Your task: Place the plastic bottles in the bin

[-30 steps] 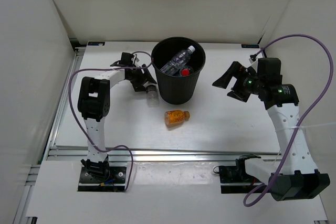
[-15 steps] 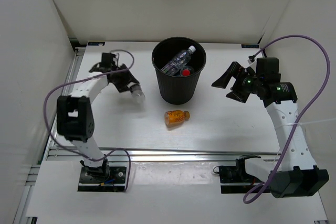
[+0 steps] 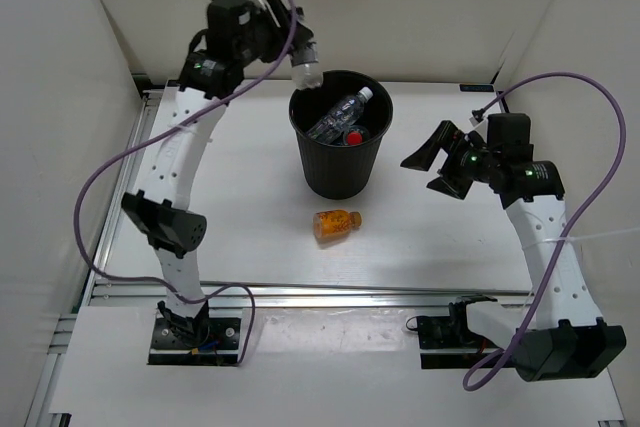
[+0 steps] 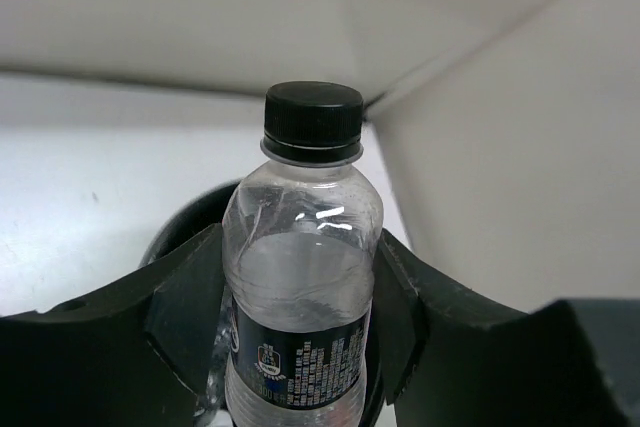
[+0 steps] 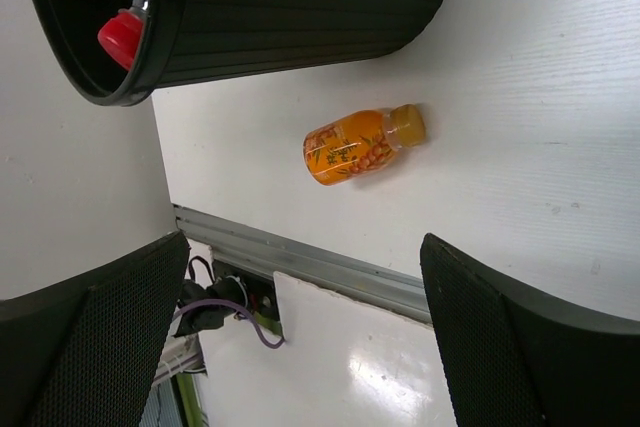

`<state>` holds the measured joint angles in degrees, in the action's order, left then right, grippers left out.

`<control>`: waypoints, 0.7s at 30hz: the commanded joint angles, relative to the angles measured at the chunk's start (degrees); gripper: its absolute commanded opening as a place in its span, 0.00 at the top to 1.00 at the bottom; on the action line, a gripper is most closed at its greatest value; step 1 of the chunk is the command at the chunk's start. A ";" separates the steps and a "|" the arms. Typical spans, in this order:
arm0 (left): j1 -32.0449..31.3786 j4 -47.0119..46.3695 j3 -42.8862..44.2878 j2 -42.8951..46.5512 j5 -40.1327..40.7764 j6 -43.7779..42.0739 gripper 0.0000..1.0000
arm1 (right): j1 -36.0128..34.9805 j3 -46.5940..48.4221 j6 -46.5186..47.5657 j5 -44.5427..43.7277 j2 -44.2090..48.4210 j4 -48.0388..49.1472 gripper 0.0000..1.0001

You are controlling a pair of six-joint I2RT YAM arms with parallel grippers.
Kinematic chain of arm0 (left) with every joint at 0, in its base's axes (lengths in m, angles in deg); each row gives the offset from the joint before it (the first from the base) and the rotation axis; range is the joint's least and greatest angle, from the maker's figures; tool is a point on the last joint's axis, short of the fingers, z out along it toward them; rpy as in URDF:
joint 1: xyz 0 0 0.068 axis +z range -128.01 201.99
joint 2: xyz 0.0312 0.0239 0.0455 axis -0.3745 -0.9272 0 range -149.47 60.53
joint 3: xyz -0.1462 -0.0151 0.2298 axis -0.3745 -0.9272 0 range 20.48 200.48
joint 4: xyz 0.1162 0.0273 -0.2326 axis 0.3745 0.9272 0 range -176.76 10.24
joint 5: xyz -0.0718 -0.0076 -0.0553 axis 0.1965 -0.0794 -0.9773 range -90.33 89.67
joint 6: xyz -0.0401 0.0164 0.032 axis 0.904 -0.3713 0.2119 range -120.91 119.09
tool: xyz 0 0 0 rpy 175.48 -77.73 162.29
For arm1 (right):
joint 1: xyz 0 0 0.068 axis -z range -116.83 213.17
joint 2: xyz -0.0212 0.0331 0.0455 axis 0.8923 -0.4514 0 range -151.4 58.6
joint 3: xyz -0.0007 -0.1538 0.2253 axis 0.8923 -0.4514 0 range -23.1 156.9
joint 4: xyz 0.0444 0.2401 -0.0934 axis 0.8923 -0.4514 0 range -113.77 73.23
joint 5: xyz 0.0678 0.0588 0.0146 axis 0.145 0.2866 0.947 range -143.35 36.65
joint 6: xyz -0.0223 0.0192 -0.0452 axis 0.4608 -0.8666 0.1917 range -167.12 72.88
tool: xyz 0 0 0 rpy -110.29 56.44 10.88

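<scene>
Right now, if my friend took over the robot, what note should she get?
Left gripper: jaws shut on the black-capped bottle, held up over the back-left rim of the bin.
Right gripper: jaws wide open, empty, hovering to the right of the bin.
Done: a clear white-capped bottle and a red-capped bottle show inside the bin; I cannot tell what else is in there.
Left: drop the held bottle in, then fetch the orange bottle, lying on its side on the table in front of the bin.
</scene>
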<state>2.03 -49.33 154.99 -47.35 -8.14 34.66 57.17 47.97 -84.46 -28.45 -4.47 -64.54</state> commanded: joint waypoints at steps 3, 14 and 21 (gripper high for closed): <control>-4.11 6.87 -2.15 -6.55 1.05 -4.01 0.46 | 0.20 -0.67 -0.19 1.72 2.77 2.24 0.00; -2.89 13.10 -3.81 10.20 11.04 -4.82 0.00 | 0.20 -5.67 -3.33 2.25 5.49 1.71 0.00; 1.86 16.09 -40.01 42.98 21.17 1.08 0.00 | 0.20 -28.67 -25.81 8.73 10.86 10.21 0.00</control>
<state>4.26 -37.90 124.31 -13.45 7.90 33.15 57.17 28.17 -96.24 -25.19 5.48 -59.38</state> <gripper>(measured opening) 0.998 0.998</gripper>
